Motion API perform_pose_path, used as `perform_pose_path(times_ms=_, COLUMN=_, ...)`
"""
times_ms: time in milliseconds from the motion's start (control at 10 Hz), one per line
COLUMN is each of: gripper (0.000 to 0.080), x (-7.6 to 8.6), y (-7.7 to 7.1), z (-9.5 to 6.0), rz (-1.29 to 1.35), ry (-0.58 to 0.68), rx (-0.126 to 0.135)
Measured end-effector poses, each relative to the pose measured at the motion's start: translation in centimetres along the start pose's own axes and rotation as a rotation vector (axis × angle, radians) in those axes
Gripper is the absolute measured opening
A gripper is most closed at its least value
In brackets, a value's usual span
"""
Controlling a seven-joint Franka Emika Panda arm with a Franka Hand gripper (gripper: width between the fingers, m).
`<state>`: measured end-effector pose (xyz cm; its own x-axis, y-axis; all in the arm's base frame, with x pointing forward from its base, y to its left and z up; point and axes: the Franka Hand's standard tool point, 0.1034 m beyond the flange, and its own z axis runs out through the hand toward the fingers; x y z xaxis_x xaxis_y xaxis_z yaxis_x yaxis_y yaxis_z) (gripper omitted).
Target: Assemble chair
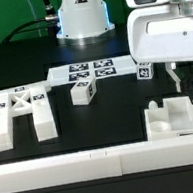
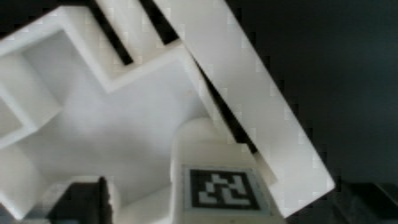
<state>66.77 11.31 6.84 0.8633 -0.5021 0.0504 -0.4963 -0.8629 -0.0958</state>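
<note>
One gripper (image 1: 187,76) near seat block (image 1: 169,121), frame (image 1: 17,107) apart

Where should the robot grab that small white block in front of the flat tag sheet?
Probably from above, with the tool closing across the two upright side faces of the small block: they look flat and parallel, and it stands apart from other parts.

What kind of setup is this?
Probably a robotics lab assembly bench: a black table carrying a marker board, the chair's tagged white X-braced frame, and a Panda arm.
</note>
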Motion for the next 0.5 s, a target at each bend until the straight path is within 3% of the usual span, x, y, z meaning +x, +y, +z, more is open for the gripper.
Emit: perform_pose_path(times_ms=500, gripper=0.0649, x=0.41, y=0.42, z=0.00, rz=-0.498, ry=0.002, rx=-0.002)
